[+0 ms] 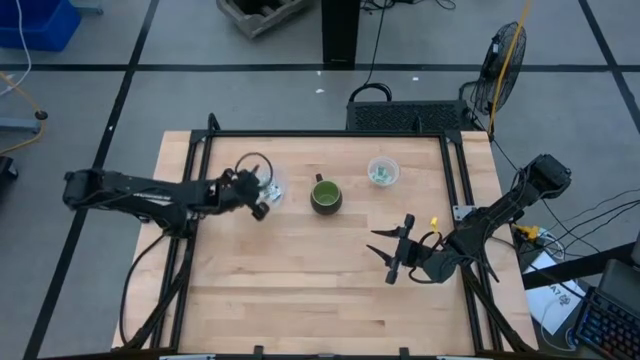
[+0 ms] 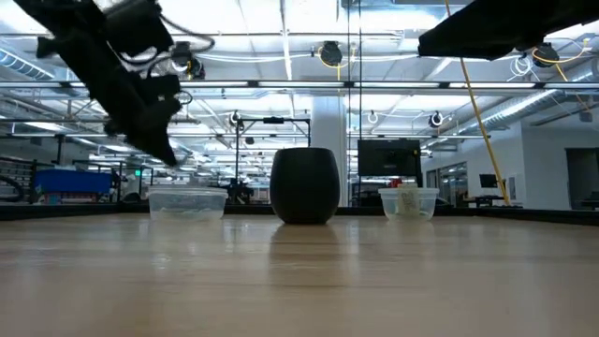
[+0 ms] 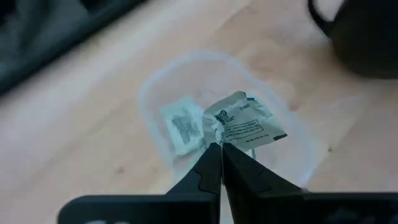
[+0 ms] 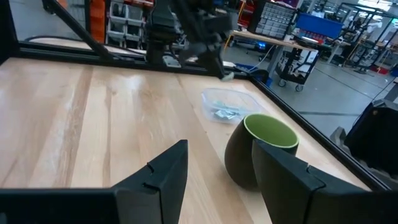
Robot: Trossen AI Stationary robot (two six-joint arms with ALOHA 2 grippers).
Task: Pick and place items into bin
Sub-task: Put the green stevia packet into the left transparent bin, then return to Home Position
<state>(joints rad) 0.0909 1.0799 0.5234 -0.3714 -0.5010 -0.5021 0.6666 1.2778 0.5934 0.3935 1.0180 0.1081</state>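
Observation:
My left gripper (image 3: 219, 149) is shut on a pale green-and-white packet (image 3: 245, 121) above a clear plastic bin (image 1: 268, 186), which stands left of the dark green mug (image 1: 326, 195). Another packet (image 3: 182, 126) lies flat on the bin's floor. In the low view the left gripper (image 2: 167, 153) hangs just above the bin (image 2: 187, 201). A second clear container (image 1: 383, 171), right of the mug, holds more packets. My right gripper (image 1: 393, 257) is open and waits near the table's right side, holding nothing. My left gripper pinches the packet by one edge (image 3: 217, 138) between its two fingertips, coming from above and slanting down. The packet is lifted clear and sticks out beyond the fingertips over the inside of the bin.
The mug (image 2: 304, 185) stands between the bin and the second container (image 2: 409, 201), all in a row toward the table's far edge. A dark frame (image 1: 455, 175) runs along the table's edges. Bare wood (image 1: 300, 280) fills the near half.

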